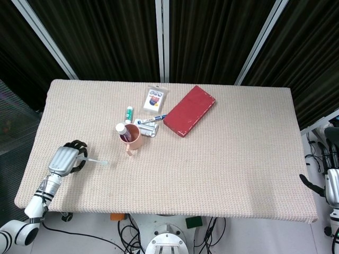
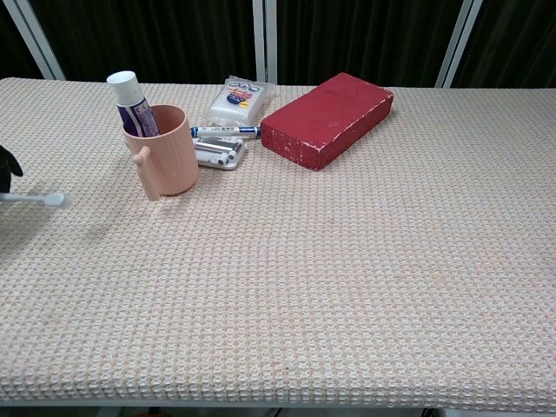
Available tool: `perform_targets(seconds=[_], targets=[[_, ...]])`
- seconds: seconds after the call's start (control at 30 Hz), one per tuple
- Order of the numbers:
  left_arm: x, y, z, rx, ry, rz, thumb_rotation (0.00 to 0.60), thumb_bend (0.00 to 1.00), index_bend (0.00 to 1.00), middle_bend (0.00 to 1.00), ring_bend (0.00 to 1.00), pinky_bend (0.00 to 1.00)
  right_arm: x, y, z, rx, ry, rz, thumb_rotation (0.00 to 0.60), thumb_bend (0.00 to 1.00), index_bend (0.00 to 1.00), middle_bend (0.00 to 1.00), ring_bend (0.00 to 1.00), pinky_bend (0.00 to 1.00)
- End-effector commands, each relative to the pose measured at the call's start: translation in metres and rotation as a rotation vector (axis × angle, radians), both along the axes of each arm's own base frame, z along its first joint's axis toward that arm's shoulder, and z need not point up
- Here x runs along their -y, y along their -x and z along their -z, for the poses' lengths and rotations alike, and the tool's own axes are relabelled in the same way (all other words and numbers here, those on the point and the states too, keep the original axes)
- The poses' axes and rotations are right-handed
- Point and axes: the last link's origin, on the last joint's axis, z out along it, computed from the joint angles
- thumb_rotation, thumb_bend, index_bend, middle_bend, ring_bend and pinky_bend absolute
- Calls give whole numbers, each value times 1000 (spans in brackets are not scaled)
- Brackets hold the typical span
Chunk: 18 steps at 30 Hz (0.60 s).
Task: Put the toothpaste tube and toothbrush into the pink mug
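While the purple toothpaste tube with a white cap (image 1: 123, 130) is standing upright inside the pink ceramic mug (image 1: 132, 137), the slim white toothbrush (image 1: 94, 160) is being held at the near left part of the beige woven-cloth desk (image 1: 222, 159). The left robot hand (image 1: 64, 159), silver-backed with black fingers, is gripping the toothbrush by its handle, and the brush head is pointing right toward the mug, well apart from it. In the chest view the brush head (image 2: 50, 200) is hanging just above the cloth, with a faint shadow beneath it.

Behind the mug, a small clear blister pack (image 1: 149, 130) is lying just beside it, a blue and white marker (image 1: 150, 120) is lying next to the flat red rectangular block (image 1: 189, 110), and a white packaged card (image 1: 156, 99) is resting further back. A small green and white tube (image 1: 128, 114) is lying left of the marker.

The right robot hand (image 1: 332, 186) is hanging off the desk's right edge, holding nothing, with its fingers open.
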Motion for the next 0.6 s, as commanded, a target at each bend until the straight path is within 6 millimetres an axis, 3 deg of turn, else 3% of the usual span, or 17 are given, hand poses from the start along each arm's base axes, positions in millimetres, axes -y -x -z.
perform_targets(seconds=[0.03, 0.33, 0.6], targets=[[-11, -19, -25, 169, -45, 3, 600, 378, 575, 302, 211, 339, 0, 0, 0, 3, -1, -1, 600, 345, 0, 0, 0, 0], [-37, -78, -78, 382, -41, 73, 600, 378, 637, 376, 251, 381, 0, 1, -1, 8, -1, 0, 600, 345, 0, 0, 0, 0], [-58, -146, -95, 466, 12, 164, 600, 379, 678, 411, 274, 421, 0, 2, 0, 11, -2, 0, 600, 345, 0, 0, 0, 0]])
